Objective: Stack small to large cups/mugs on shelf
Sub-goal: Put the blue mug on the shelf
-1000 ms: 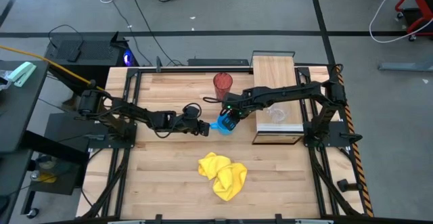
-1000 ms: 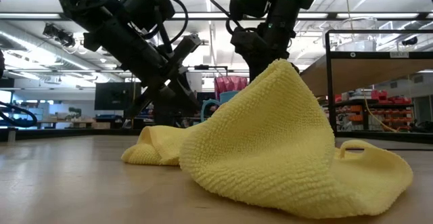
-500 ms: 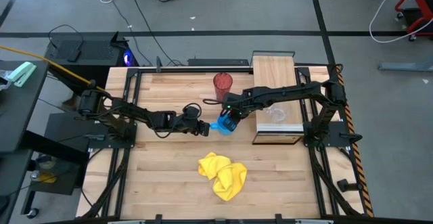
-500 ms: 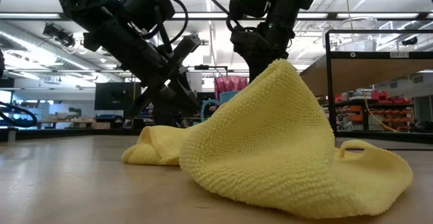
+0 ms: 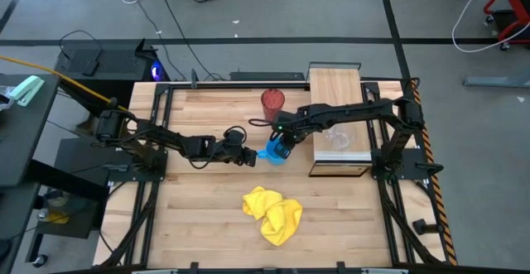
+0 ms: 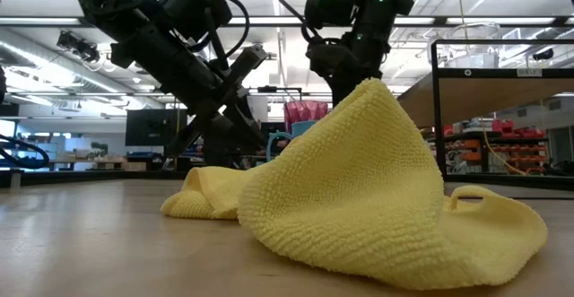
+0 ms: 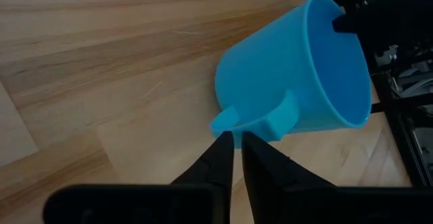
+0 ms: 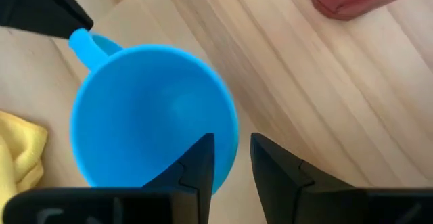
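While both dark arms reach toward the middle of the table [image 5: 199, 216], they meet at the blue mug [image 5: 276, 151]. Stretched low from the left side, the left arm ends with the left gripper [image 7: 237, 143] right at the mug's handle; its fingers stand narrow, almost together, with their tips touching the underside of the handle, and whether they actually pinch it cannot be told. From the right side the other arm crosses over the shelf [image 5: 335, 88], and the right gripper [image 8: 232, 146] comes down on the mug from above, one finger inside the rim and the other outside, part open astride the wall, not clamping it.

Near the table's right edge sits the shelf, a long light-wood platform. On it, under the right arm, rests the small clear cup [image 5: 337, 138]. Farther back on the tabletop, apart from the grippers, stands the dark red tumbler [image 5: 272, 104], upright. Bright blue and smooth, the mug is tilted in the left wrist view, its handle pointing toward the left gripper. A crumpled yellow cloth [image 5: 272, 213] lies near the front.
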Controlling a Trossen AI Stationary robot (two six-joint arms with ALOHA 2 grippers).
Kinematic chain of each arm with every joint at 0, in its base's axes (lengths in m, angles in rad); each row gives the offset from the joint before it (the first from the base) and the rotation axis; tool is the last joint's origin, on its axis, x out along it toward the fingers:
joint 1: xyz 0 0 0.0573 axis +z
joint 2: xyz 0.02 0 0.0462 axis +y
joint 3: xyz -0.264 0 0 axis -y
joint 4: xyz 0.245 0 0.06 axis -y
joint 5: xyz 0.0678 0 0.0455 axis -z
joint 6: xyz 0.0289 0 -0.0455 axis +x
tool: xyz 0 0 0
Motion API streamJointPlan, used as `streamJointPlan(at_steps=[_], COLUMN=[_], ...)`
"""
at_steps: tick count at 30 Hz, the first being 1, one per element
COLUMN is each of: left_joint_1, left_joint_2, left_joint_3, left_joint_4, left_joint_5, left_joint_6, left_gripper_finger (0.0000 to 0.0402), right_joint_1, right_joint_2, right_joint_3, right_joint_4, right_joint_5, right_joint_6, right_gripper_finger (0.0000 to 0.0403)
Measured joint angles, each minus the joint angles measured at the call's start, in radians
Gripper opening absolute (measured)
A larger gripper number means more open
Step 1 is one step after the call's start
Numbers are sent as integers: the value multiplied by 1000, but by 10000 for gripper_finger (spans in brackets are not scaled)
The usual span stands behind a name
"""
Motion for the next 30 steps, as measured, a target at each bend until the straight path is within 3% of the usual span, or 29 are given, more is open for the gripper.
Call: streamJointPlan(at_steps=[30], left_joint_1=[0], left_joint_2=[0], left_joint_3=[0], left_joint_4=[43], left_joint_5=[0], left_joint_6=[-2], left_gripper_finger=[37], right_joint_1=[-10], right_joint_2=[57], right_joint_3=[3], right_joint_4=[12], right_joint_5=[-22], right_joint_6=[-46], right_gripper_finger=[103])
